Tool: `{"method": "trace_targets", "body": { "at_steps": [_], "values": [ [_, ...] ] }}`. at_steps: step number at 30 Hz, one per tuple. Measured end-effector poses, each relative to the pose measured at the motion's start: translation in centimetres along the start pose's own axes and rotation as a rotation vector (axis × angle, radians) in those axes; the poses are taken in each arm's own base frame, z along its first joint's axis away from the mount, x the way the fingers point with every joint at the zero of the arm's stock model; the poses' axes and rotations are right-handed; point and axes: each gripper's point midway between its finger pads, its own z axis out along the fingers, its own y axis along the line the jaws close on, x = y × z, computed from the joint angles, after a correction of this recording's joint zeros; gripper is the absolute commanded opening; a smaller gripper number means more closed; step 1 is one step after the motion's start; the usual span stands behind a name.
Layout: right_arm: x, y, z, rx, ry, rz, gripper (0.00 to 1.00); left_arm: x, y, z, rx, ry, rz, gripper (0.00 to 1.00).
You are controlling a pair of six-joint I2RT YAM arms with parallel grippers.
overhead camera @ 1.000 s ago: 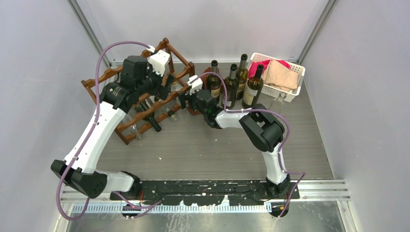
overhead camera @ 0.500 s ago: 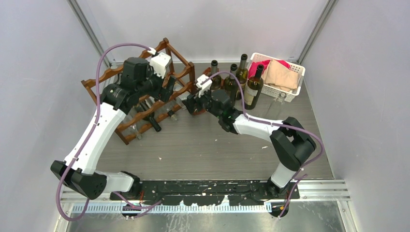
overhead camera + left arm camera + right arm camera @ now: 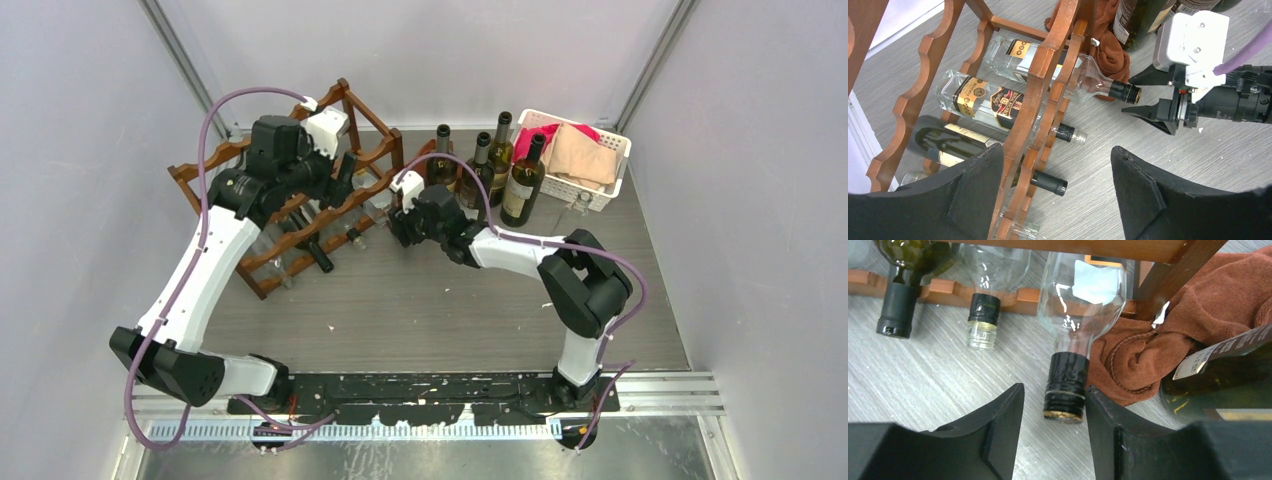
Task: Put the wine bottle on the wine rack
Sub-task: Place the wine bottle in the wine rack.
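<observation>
The dark reddish-brown wine rack [image 3: 372, 118] [image 3: 1040, 75] stands at the back left with several bottles lying in it. One clear wine bottle [image 3: 1068, 75] [image 3: 1083, 290] lies in the rack's right end, its black-capped neck [image 3: 1065, 390] sticking out over the table. My right gripper [image 3: 395, 225] [image 3: 1054, 390] [image 3: 1128, 95] is open and narrow around that cap. Its right finger is close against the cap, and a gap shows on the left. My left gripper [image 3: 345, 170] [image 3: 1057, 152] hangs open over the rack's front rail, holding nothing.
Several dark bottles [image 3: 500, 150] stand upright at the back centre, next to a white basket [image 3: 610, 190] of cloths. A brown cloth [image 3: 1148, 350] is bunched at the rack's right post. Three more bottles [image 3: 983, 100] lie in the rack's lower slots.
My right gripper has narrowed and moved in to the capped neck at the rack's right end, its elbow swinging out to the right. The left gripper has closed a little and stayed over the rack.
</observation>
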Motion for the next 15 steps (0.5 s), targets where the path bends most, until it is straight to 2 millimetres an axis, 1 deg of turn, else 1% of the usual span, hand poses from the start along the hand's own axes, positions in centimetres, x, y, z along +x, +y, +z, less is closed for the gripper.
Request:
{"method": "trace_targets", "body": {
  "at_steps": [2,6,13,14,15],
  "values": [
    [0.0,-0.3,0.5,0.006,0.007,-0.003,0.45,0.0,0.1,0.0,-0.002,0.001,-0.002,0.78],
    [0.1,-0.9,1.1,0.013,0.021,-0.006,0.42,0.3,0.5,-0.1,-0.008,0.008,-0.007,0.77],
    [0.7,-1.2,1.6,0.014,0.052,-0.005,0.47,0.5,1.0,0.0,-0.020,0.017,-0.012,0.78],
    [0.9,-1.2,1.6,0.015,0.060,-0.005,0.46,0.6,1.1,0.1,-0.021,0.021,-0.013,0.78],
    [1.0,-1.2,1.7,0.015,0.063,-0.005,0.43,0.7,1.2,0.2,-0.021,0.024,-0.013,0.78]
  ]
}}
